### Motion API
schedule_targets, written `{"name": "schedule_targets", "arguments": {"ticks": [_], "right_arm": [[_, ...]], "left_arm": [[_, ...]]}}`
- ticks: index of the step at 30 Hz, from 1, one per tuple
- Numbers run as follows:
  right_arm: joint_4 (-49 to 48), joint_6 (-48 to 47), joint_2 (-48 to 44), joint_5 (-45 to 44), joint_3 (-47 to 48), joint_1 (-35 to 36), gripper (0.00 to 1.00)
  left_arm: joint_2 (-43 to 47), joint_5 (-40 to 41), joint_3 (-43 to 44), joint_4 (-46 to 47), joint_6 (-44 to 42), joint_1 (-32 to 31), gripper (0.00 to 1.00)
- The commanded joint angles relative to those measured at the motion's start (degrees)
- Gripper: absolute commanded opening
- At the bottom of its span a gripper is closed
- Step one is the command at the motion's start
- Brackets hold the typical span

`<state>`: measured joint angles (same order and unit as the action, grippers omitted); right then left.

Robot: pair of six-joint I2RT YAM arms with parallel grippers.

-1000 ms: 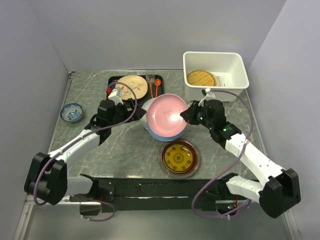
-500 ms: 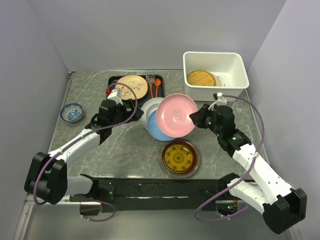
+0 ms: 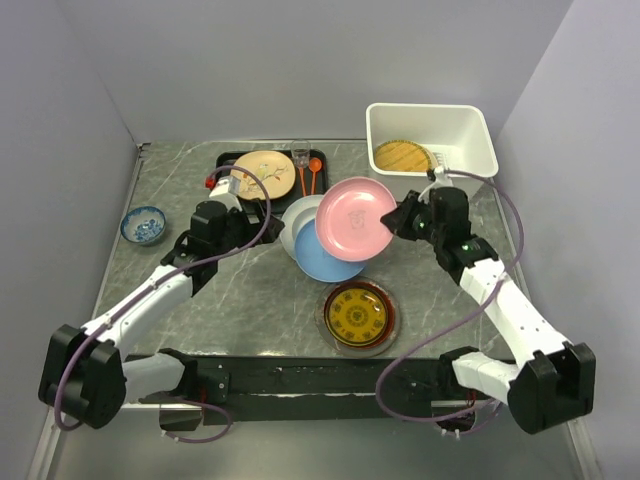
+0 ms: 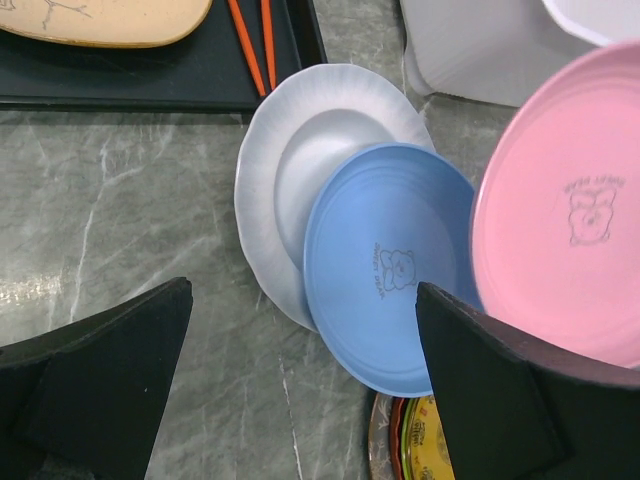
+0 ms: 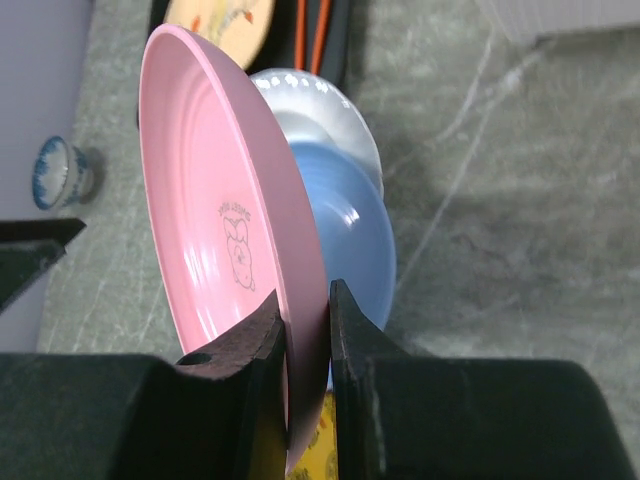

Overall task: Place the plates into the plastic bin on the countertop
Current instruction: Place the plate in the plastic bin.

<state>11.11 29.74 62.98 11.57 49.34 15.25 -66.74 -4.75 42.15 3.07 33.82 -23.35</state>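
1. Grey-green marble countertop [image 3: 250, 290], mid-frame in the top view: right gripper [image 3: 400, 218] pinched tight on the pink plate [image 3: 355, 218], which is lifted and tilted on edge.
2. Plastic bin [image 3: 475, 140] sits just up-right of that gripper, so the right arm is nearer.
3. Left gripper [image 4: 300, 300] gapes wide and empty above the blue plate [image 4: 385, 270] and white plate [image 4: 300, 150].

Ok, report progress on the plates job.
Done: one tan plate lies in the white bin. In hand: the right pincer is shut on the pink plate, held tilted off the countertop. Still to go: the blue plate, white plate and gold-patterned red plate on the countertop, plus the cream plate on the black tray. The left pincer is open, empty.
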Motion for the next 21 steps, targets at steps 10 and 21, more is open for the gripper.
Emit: {"name": "schedule_targets", "arguments": {"ticks": [10,21], "right_arm": [[-7.8,1.7,10.2,12.6,14.3,-9.9,0.0],[-8.8,4.4,9.2,12.5,11.9,-14.8,0.0]], "left_arm": [[4.6,4.0,0.9,-5.4,-2.2,-0.5,0.99],[-0.5,-0.4,2.4,-1.0,-2.4,-2.0,0.99]]}}
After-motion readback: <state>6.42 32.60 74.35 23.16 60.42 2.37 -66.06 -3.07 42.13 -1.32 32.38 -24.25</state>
